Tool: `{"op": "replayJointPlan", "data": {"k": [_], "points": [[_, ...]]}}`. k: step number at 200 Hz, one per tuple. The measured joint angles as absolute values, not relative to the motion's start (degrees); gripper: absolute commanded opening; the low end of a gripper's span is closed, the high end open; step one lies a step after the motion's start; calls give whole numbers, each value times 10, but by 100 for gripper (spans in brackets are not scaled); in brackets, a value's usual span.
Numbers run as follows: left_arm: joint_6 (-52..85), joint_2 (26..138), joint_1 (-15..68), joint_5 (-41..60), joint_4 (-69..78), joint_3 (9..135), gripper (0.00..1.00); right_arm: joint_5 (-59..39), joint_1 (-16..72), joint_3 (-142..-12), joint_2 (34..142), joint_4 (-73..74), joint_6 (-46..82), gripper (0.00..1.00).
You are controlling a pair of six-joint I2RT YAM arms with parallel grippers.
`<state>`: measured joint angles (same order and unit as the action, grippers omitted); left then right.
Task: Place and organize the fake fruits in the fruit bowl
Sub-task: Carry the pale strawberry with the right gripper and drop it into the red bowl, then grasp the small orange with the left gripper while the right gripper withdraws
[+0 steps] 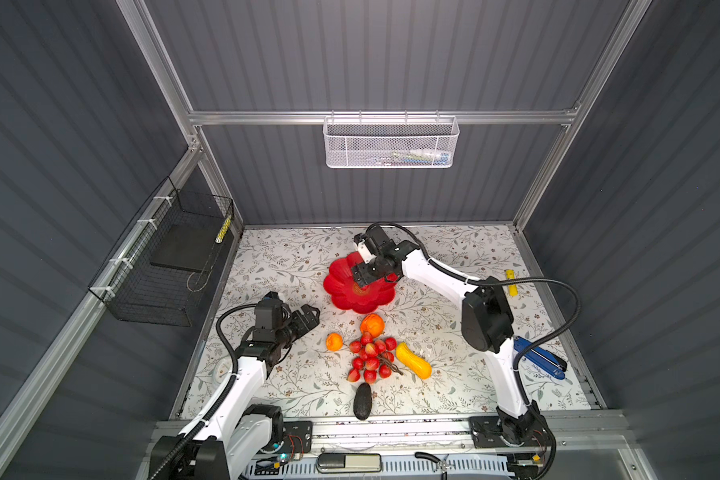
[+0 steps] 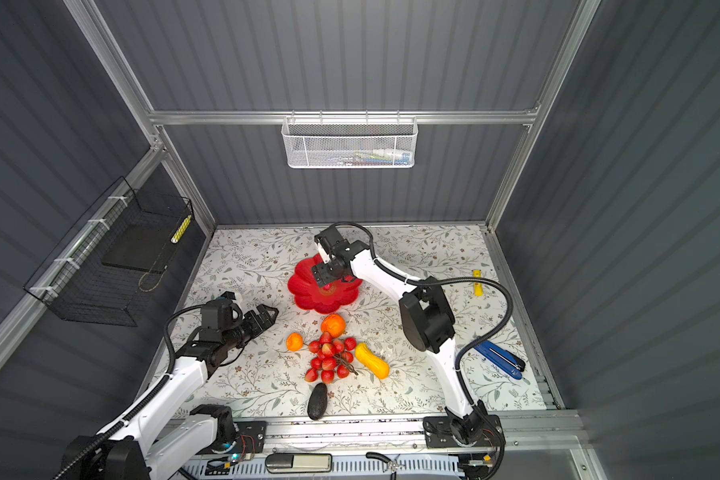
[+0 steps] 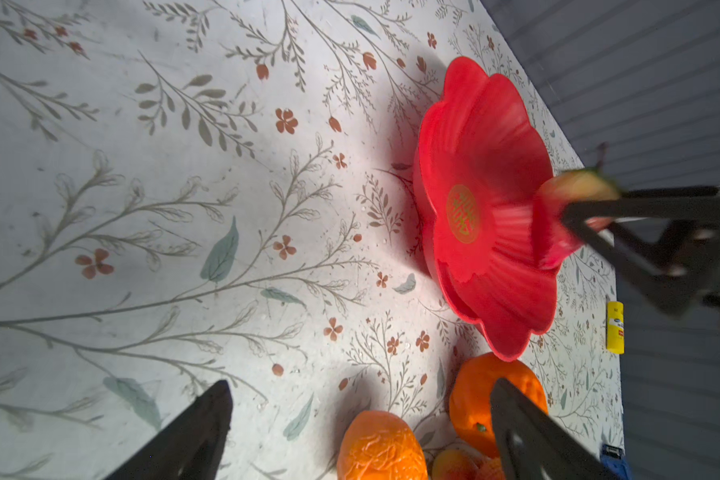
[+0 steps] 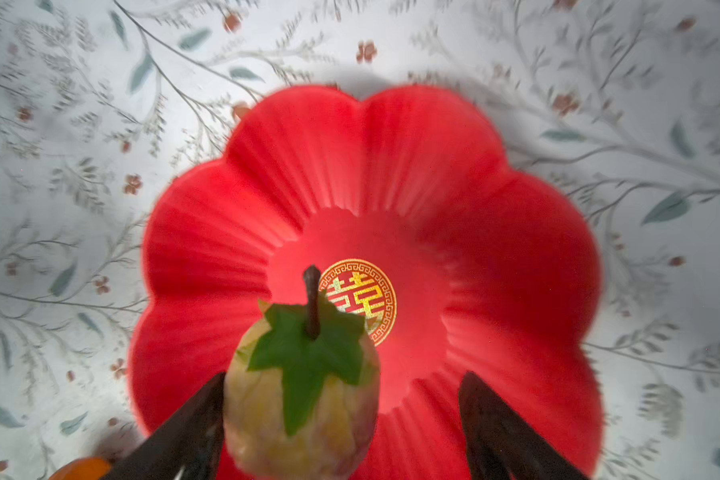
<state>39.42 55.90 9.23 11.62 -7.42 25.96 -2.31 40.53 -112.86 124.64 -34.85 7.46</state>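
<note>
Red fruit bowl (image 4: pixel 454 166) sits mid-table. The right gripper (image 4: pixel 344 376) hangs over it with its jaws spread, and the red-yellow pointed fruit (image 4: pixel 304 415) leans on one jaw only, so it's not really gripped. The left gripper (image 3: pixel 358 381) is wide open and empty. The big orange (image 1: pixel 372 324), small orange (image 1: pixel 334 341), grape bunch (image 1: pixel 371 359), yellow oblong fruit (image 1: pixel 413 360) and avocado (image 1: pixel 362 401) lie on the cloth (image 1: pixel 292 374) near the bowl.
</note>
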Motion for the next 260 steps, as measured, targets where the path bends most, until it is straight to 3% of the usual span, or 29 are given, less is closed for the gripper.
{"op": "replayJointPlan", "data": {"k": [34,102,149,175,207,260], "points": [[397,576,147,109,-70,260,96,-23,403,-1139,1203,-326,73,88],[406,616,191,99,-59,260,95,-25,402,-1115,1272,-335,79,89],[408,668,233,83,-51,263,93,-39,397,-1007,1154,-285,106,91],[410,693,252,65,-53,268,84,-44,387,-912,1020,-204,130,92],[413,723,256,45,-56,281,58,-39,371,-806,881,-121,161,94],[407,734,256,37,-75,293,33,-17,343,-676,771,-90,198,94]]}}
